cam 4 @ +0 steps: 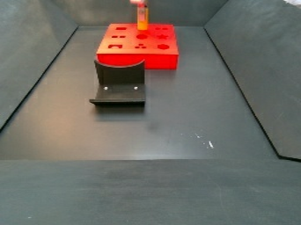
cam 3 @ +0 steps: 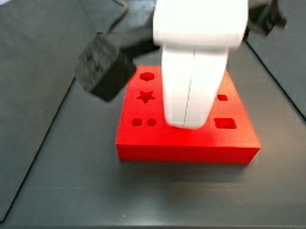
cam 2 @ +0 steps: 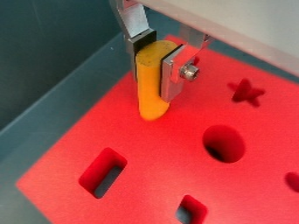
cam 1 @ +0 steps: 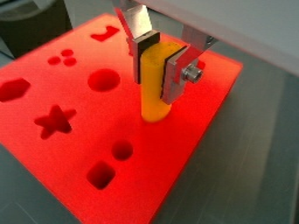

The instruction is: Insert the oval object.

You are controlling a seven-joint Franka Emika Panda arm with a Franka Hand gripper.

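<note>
My gripper [cam 1: 160,74] is shut on the oval object [cam 1: 155,101], an upright orange-yellow peg held near its upper end. The peg hangs over the top of the red block [cam 1: 176,157], its lower end close to the surface at the oval hole near one edge, beside a round hole. I cannot tell whether it touches. In both wrist views the peg [cam 2: 149,92] sits between the fingers [cam 2: 176,74], at the oval hole [cam 2: 225,144]. In a side view the gripper [cam 4: 143,7] holds the peg [cam 4: 143,21] above the block [cam 4: 139,60]. The white arm [cam 3: 191,63] hides the peg.
The block has several shaped holes: a star [cam 1: 52,121], a slot [cam 2: 105,171], a hexagon [cam 1: 12,89]. The dark fixture [cam 4: 119,83] stands on the floor in front of the block. Dark grey walls [cam 4: 35,70] enclose the floor.
</note>
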